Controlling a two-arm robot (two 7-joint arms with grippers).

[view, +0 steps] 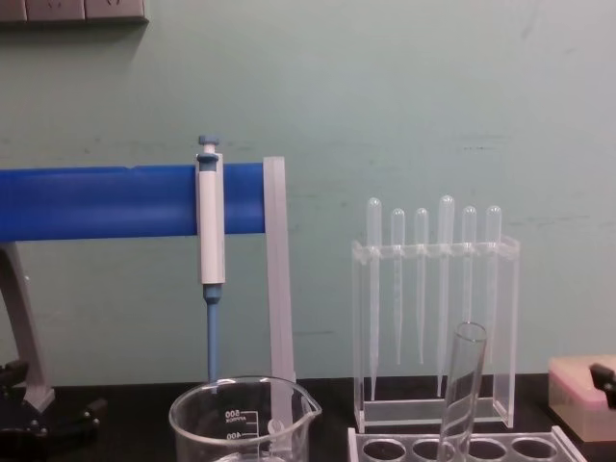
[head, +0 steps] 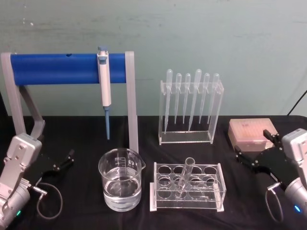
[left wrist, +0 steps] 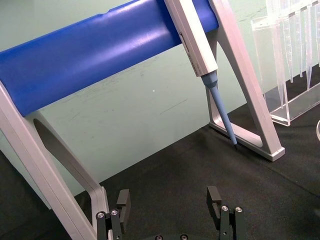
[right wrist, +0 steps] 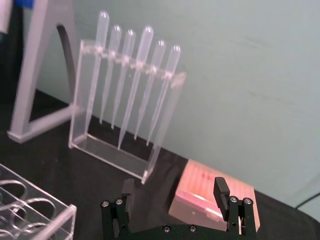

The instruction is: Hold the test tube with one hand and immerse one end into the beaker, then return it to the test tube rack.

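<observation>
One test tube (head: 184, 178) seated tilted in the rack (head: 211, 203), beaker (head: 120, 166) stood just beside, left gripper (head: 64, 160) and right gripper (head: 253, 146) parked at either side, fingers spread.

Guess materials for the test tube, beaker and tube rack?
Test tube: clear, glossy, thin-walled, likely glass. Beaker: clear with white printed graduations and a spout, likely glass. Rack: clear thick slabs with bright edges, looks like acrylic.
</observation>
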